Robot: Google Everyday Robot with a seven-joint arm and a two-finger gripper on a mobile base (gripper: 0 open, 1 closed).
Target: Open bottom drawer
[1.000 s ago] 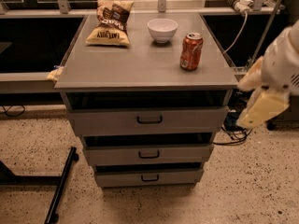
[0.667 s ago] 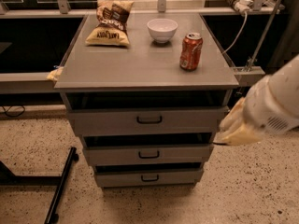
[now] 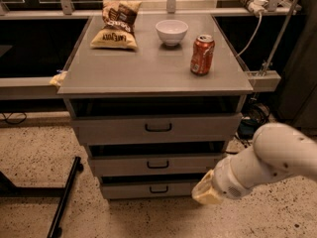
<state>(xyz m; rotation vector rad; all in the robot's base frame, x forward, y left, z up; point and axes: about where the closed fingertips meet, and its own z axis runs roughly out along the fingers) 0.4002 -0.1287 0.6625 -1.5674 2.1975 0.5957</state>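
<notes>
The bottom drawer (image 3: 148, 188) is the lowest and narrowest of three grey drawers in the cabinet. It has a small black loop handle (image 3: 159, 189) at centre and looks shut. My white arm (image 3: 270, 162) reaches in from the lower right. My gripper (image 3: 207, 194) shows only as a cream-coloured end at the drawer's right end, level with it and right of the handle.
On the cabinet top (image 3: 148, 68) stand a chip bag (image 3: 116, 25), a white bowl (image 3: 171, 31) and a red soda can (image 3: 202, 54). The top drawer (image 3: 158, 128) and middle drawer (image 3: 157, 164) sit above. A black stand leg (image 3: 64, 200) lies on the floor at left.
My arm has swung down and left, from beside the cabinet's upper right to the level of the bottom drawer. The drawers have not moved.
</notes>
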